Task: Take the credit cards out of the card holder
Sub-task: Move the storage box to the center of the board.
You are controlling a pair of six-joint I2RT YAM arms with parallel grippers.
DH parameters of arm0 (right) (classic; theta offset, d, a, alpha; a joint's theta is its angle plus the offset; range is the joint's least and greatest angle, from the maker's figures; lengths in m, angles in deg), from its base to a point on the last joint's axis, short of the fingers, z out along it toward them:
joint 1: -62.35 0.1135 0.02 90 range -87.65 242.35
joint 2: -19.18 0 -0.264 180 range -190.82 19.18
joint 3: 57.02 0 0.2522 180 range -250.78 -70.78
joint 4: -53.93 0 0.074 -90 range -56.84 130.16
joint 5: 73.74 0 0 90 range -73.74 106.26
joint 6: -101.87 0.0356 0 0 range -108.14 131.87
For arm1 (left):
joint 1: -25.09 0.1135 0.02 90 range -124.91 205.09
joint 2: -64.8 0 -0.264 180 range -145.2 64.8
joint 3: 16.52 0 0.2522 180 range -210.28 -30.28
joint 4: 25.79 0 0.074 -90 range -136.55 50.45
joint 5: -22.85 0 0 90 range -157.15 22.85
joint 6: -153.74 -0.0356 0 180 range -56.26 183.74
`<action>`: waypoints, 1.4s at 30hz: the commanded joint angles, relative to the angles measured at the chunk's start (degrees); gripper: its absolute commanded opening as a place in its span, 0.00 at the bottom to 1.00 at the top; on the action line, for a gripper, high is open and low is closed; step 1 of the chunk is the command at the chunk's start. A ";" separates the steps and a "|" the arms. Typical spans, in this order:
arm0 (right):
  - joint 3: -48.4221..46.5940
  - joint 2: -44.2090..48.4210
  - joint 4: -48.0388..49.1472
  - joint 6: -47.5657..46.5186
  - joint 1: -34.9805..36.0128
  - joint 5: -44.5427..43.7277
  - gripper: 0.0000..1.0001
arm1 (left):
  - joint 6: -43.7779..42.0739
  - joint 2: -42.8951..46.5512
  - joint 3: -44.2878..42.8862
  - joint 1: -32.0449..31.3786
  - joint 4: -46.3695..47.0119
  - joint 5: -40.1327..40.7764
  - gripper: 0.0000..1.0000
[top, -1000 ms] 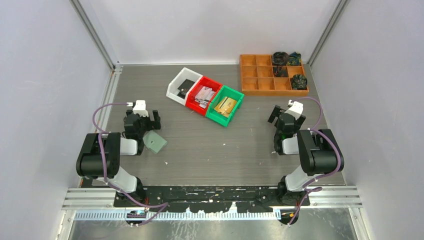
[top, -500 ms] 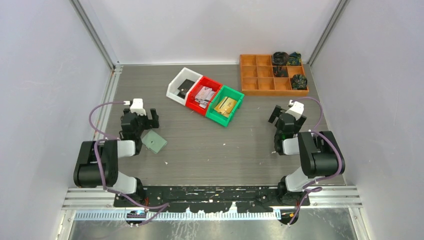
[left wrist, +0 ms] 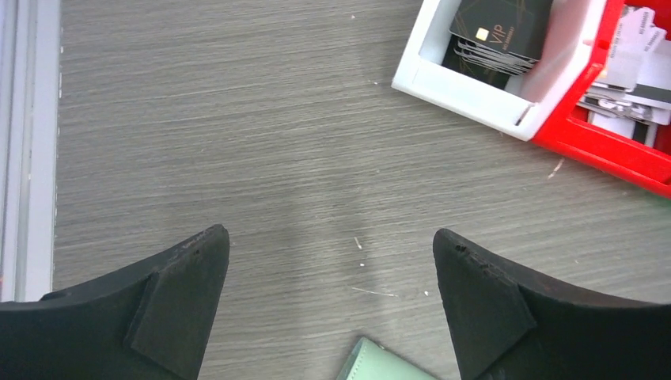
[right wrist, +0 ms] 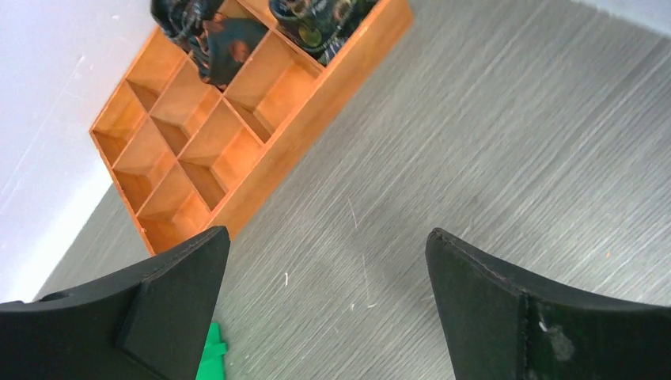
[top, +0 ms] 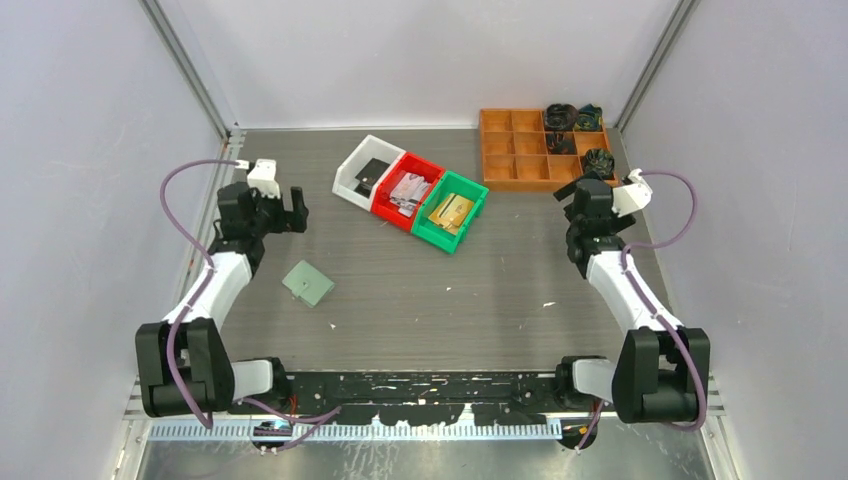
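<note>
The thin mint-green folding card holder (top: pixel 307 284) lies on the grey counter (top: pixel 450 290) near-left of the white, red and green plastic bins (top: pixel 345 186) holding cards (top: pixel 372 172), and emptying has yet to start; left claw (left wrist: pixel 328 236) and right claw (right wrist: pixel 326 233) gape wide, empty.

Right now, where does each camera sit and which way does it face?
Top: above and behind, looking down on the table; shows left arm and right arm whole.
Left wrist: on the left arm, looking down past the open left gripper at white bin, red bin, holder corner.
Right wrist: on the right arm, looking down past the open right gripper at tray.
Shared: top and left wrist both show holder and bins; top and right wrist, the tray.
</note>
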State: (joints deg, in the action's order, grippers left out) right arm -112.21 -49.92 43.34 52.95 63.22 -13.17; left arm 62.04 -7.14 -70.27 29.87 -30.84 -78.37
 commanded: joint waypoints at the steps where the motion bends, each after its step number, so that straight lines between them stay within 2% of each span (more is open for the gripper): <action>1: -8.79 -2.60 -13.45 10.71 -1.49 9.16 1.00 | -3.13 -1.09 -10.06 0.58 -20.83 -5.31 1.00; 3: -14.20 -5.49 -17.40 9.51 0.99 10.65 0.99 | -6.08 -3.16 -14.94 0.58 -29.78 -7.68 1.00; 6: -22.40 -9.42 -23.34 6.43 10.21 5.22 0.99 | -12.88 -4.90 -19.30 0.66 -39.71 -9.72 1.00; 11: -36.21 -18.55 -30.18 6.67 21.27 2.14 0.99 | -30.07 -6.08 -22.65 1.69 -56.19 -15.03 1.00; 17: -54.70 -34.83 -37.37 7.71 29.70 1.39 0.93 | -38.82 -8.61 -25.87 2.56 -66.25 -11.55 1.00; 22: -70.86 -48.91 -47.06 8.25 32.19 1.08 0.87 | -43.99 -8.71 -25.84 3.52 -71.82 -10.70 0.95; 25: -76.14 -53.91 -49.41 8.05 32.83 0.39 0.84 | -45.72 -8.91 -25.84 3.59 -73.61 -8.87 0.93; 38: -82.79 -63.28 -50.29 5.85 32.89 -0.28 0.62 | -45.41 -7.47 -24.15 3.81 -73.68 -8.37 0.94; 40: -82.85 -64.02 -50.01 5.42 32.87 0.25 0.57 | -45.42 -7.50 -23.40 3.78 -73.20 -8.22 0.99; 42: -82.72 -64.44 -49.57 5.05 32.90 0.99 0.53 | -45.84 -7.30 -22.57 3.56 -72.78 -7.69 1.00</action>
State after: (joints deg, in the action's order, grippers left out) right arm -192.71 -113.63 -6.99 58.87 96.00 -11.84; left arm 16.93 -15.92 -93.79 33.36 -103.65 -86.35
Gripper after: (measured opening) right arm 0.563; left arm 0.990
